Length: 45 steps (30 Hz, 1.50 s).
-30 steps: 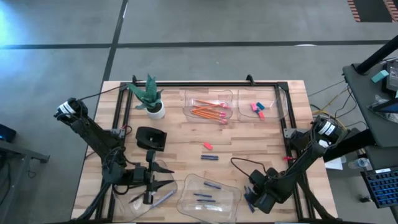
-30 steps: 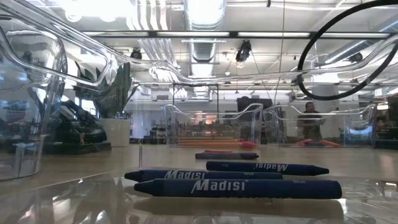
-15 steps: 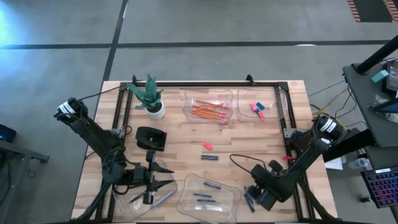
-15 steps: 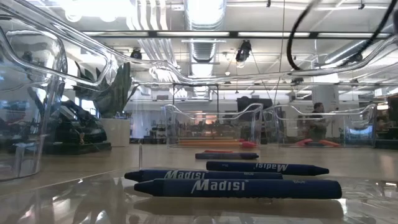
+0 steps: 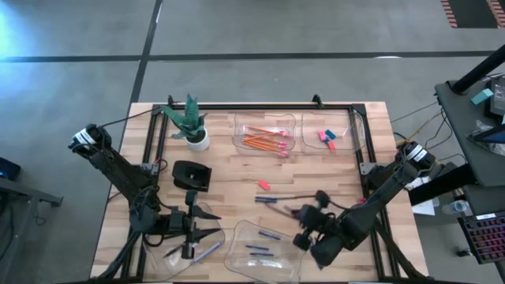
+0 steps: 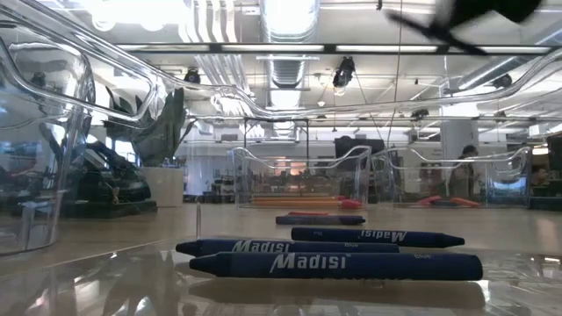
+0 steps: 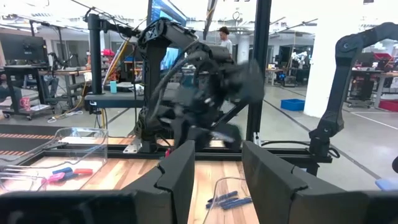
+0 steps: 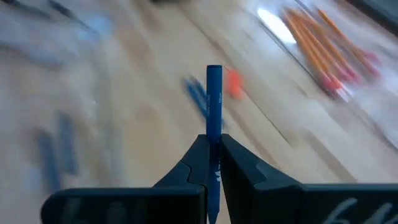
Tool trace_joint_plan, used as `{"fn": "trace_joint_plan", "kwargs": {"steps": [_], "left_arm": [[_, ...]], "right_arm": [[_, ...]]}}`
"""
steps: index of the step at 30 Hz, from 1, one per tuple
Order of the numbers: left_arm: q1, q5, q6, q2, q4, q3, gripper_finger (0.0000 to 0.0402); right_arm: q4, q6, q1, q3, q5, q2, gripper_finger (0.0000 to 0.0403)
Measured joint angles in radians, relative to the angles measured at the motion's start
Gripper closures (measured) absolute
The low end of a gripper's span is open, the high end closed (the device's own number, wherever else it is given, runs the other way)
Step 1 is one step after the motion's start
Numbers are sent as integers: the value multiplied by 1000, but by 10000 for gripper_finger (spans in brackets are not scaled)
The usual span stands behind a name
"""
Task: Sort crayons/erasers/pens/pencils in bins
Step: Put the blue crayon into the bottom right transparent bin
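Observation:
My right gripper (image 8: 214, 140) is shut on a dark-blue crayon (image 8: 214, 99) and hangs blurred above the table's near right (image 5: 304, 233), beside the near middle bin (image 5: 293, 254), which holds several crayons (image 6: 334, 263). More crayons and a pink eraser (image 5: 263, 185) lie on the bare wood. The far middle bin (image 5: 239, 125) holds orange pencils (image 5: 264, 142). The far right bin (image 5: 351, 134) holds erasers (image 5: 327, 139). My left gripper (image 5: 192, 237) stands open over the near left bin (image 5: 213, 237), where pens (image 5: 203, 252) lie. My right gripper pinches the crayon between its two fingers at about its middle (image 8: 214, 134). The crayon lies along the fingers, and its front half sticks out past their tips. The fingers slant down toward the table. The crayon is lifted clear of the wood.
A potted plant (image 5: 192, 126) and a small black box (image 5: 192, 175) stand at the left. A black frame rail (image 5: 260, 106) runs along the far edge. Bare wood lies between the far and near bins. People stand in the room beyond the table.
My right gripper has risen from the table's near right corner and swung left toward the near middle bin, turning as it went. Its cable loop has climbed out of the low view. Blue sticks still lie at the corner, mostly hidden by the arm in the high view.

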Motion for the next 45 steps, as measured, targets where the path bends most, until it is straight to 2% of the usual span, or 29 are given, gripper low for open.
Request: {"fn": "trace_joint_plan", "kwargs": {"steps": [5,8,10,13,17,24,31,45], "left_arm": [[6,0,0,0,0,-1,281],[8,0,0,0,0,-2,281],[8,0,0,0,0,-2,281],[9,0,0,0,0,-2,281],[11,0,0,0,0,-2,281],[12,0,0,0,0,-2,281],[12,0,0,0,0,-2,281],[12,0,0,0,0,-2,281]], "right_arm": [[458,-408,-13,23,-2,20,387],[711,-592,-13,23,-63,51,387],[816,-656,-13,23,-109,81,387],[892,-669,-16,22,-161,134,387],[892,-591,-29,22,-223,195,387],[762,-383,-70,54,-390,258,387],[715,-314,-96,82,-531,305,387],[696,-273,-102,91,-570,340,387]]}}
